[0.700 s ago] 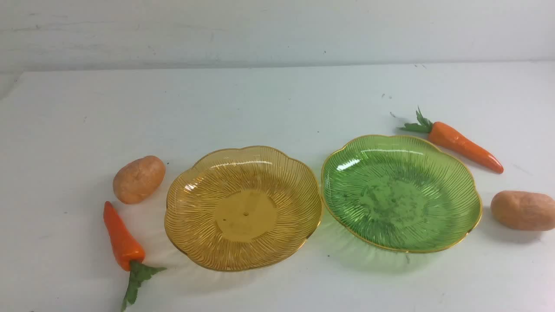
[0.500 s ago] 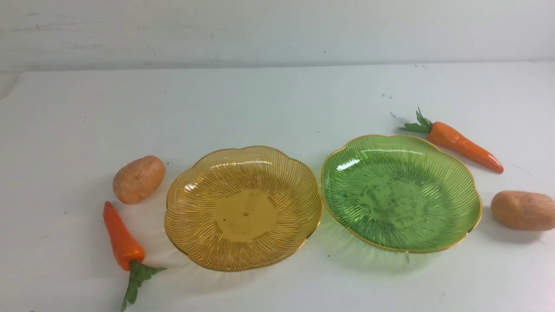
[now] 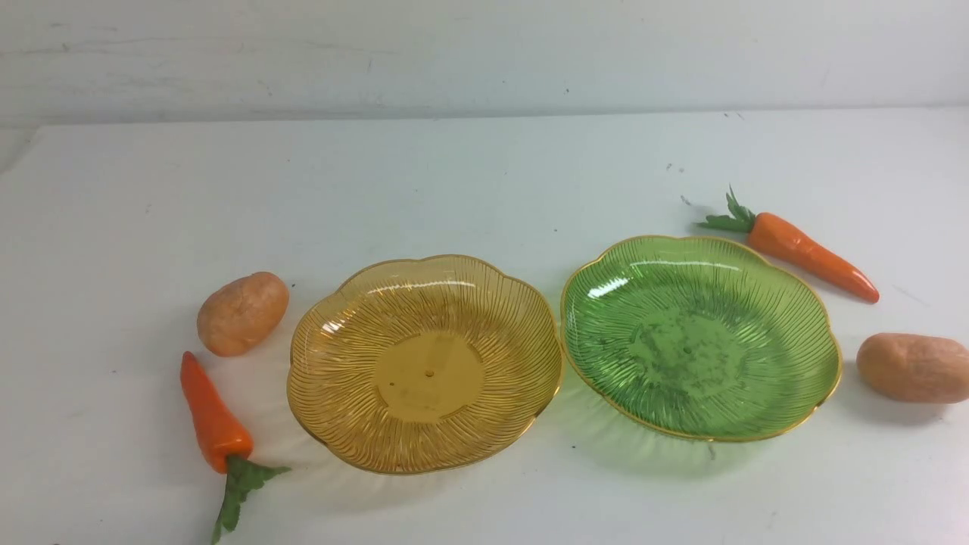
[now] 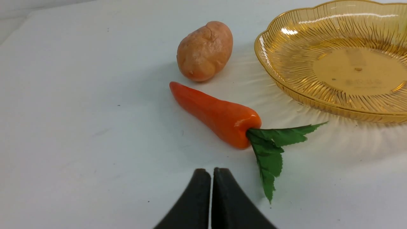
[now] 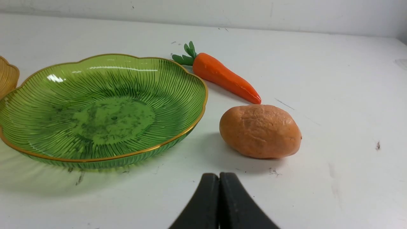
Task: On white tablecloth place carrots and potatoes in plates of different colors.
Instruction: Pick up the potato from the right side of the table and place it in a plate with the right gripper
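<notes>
Both the left gripper (image 4: 211,171) and right gripper (image 5: 219,175) are matte black (tapering, curved)

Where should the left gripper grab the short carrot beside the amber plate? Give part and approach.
Grip the short carrot across its thick orange body near the leaves, from above. It lies flat on the white tablecloth, and its glossy tip tapers and may slip. The left gripper is shut; open it first.

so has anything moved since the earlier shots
Nothing visibly changed: the yellow plate and green plate are empty, and the left carrot, left potato, right carrot and right potato lie on the cloth where they were.
</notes>
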